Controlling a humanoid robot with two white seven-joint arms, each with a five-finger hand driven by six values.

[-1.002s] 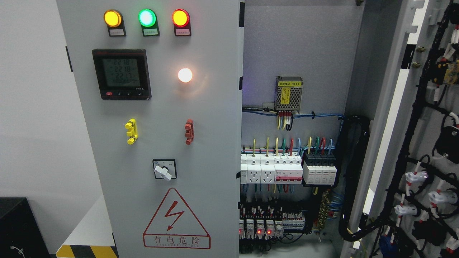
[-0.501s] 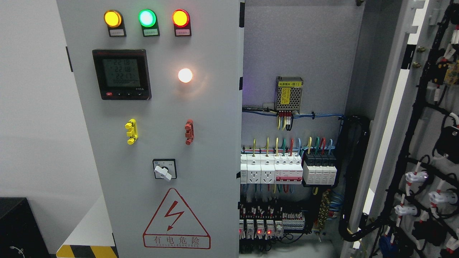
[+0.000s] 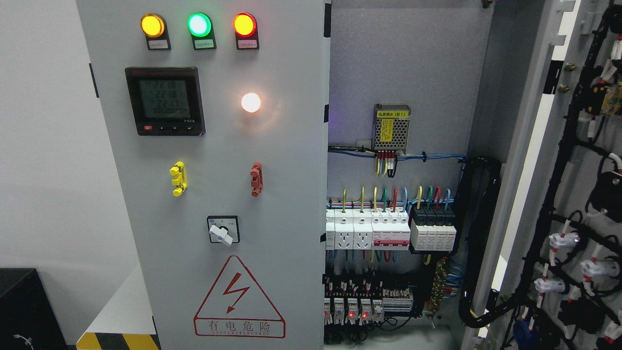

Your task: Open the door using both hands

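Note:
A grey electrical cabinet fills the head view. Its left door (image 3: 291, 194) stands shut, carrying yellow, green and red lamps, a lit white lamp (image 3: 250, 102), a digital meter (image 3: 165, 100), a rotary switch (image 3: 223, 230) and a red hazard triangle (image 3: 238, 297). The right door (image 3: 578, 184) is swung wide open at the picture's right, its inner face showing black cable looms. Between them the cabinet interior (image 3: 398, 73) is exposed. Neither of my hands nor arms shows.
Inside are a mesh power supply (image 3: 391, 127), a row of breakers and sockets (image 3: 388, 231), terminal blocks and coloured wiring. A black box (image 3: 24, 311) sits at the lower left beside yellow-black floor tape (image 3: 116, 340). A white wall lies left.

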